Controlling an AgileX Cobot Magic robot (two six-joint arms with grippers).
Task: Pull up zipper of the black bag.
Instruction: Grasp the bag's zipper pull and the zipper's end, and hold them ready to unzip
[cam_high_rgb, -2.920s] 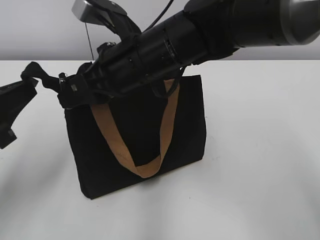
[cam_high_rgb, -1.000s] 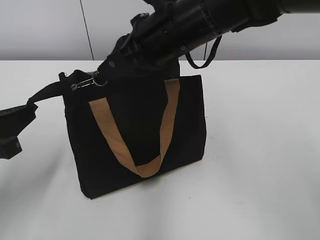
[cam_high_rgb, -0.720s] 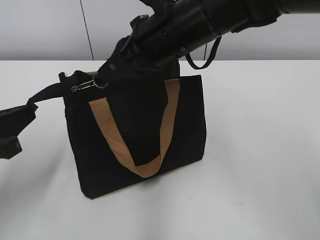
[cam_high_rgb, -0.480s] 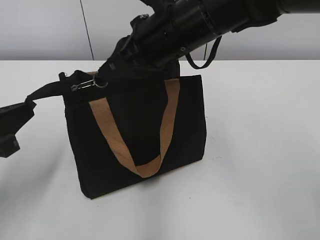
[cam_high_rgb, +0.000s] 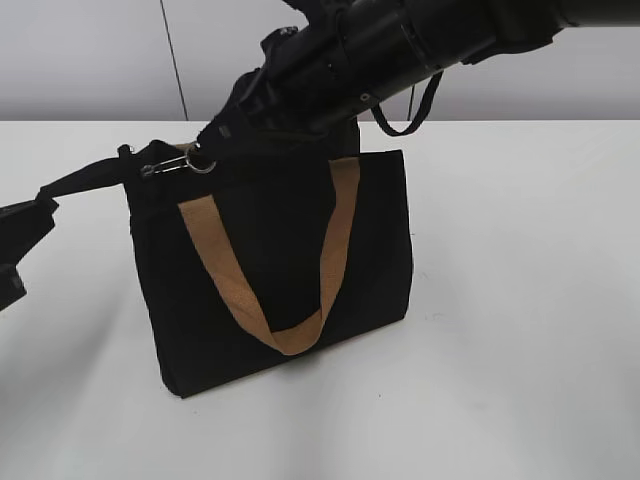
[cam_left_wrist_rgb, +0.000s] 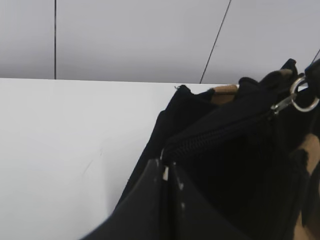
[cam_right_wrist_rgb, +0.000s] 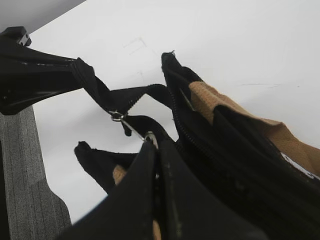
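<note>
The black bag (cam_high_rgb: 275, 260) stands on a white table (cam_high_rgb: 520, 300). The right gripper (cam_right_wrist_rgb: 159, 165) pinches the zipper (cam_high_rgb: 178, 166) pull at the bag's top left corner; the left gripper (cam_left_wrist_rgb: 167, 175) clamps the zip-line tail.

One black bag (cam_high_rgb: 275, 270), one zipper (cam_high_rgb: 178, 165), seemingly.

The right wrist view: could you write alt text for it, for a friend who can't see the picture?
A robot claw, fingers pressed together, grips the ring end of a silver zipper pull on a black bag with a tan handle. Across a white table, a second claw pinches a black fabric tail at the zip's end and stretches it taut.
</note>
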